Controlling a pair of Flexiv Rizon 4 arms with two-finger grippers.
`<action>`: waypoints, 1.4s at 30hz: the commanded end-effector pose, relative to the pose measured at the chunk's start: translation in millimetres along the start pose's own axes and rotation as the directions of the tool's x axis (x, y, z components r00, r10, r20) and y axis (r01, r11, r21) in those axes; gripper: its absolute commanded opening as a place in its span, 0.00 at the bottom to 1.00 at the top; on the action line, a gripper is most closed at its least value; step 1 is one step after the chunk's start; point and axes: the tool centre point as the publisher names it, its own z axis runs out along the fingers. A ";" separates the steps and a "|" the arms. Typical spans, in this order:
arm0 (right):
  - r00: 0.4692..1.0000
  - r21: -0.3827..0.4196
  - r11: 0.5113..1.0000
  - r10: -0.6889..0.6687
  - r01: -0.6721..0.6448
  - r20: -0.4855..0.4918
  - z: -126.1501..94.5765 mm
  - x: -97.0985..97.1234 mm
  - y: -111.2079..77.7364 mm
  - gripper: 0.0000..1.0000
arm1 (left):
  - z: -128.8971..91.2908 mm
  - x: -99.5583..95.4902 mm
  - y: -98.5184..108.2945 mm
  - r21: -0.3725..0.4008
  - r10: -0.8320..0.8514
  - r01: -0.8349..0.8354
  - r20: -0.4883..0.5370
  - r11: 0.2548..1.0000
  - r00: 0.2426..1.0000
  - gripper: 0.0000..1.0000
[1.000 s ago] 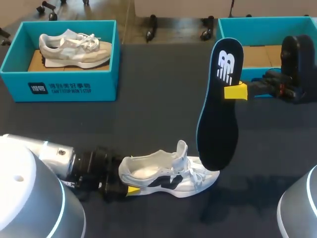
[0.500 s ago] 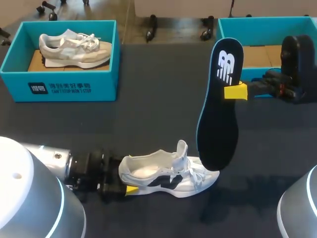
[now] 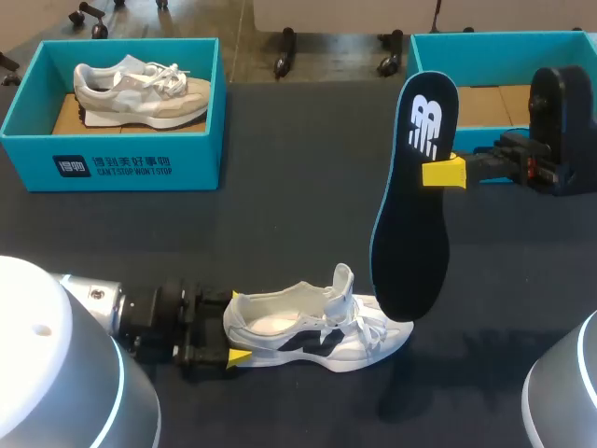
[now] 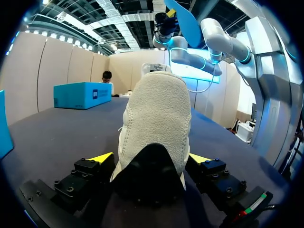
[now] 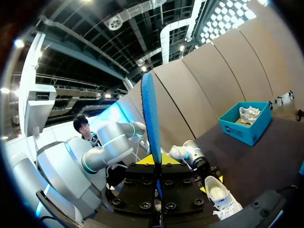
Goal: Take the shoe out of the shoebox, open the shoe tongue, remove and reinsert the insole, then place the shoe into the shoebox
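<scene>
The right end effector (image 3: 440,174) grips the insole (image 3: 410,233) at 2 o'clock; the left end effector (image 4: 151,156), wide, flanks the shoe (image 3: 317,331) heel at 7 o'clock.

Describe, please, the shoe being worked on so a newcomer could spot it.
On the dark table, look near the front edge, away from the blue boxes. The white shoe with black side marks lies there unboxed, left tool at its heel; the beige shoe sits boxed.
</scene>
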 end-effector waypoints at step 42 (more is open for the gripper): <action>1.000 0.000 1.000 -0.001 0.001 -0.001 1.5 -1.0 -0.6 0.00 | -53.0 11.4 -18.4 -0.709 -0.037 0.028 0.004 0.705 0.999 1.00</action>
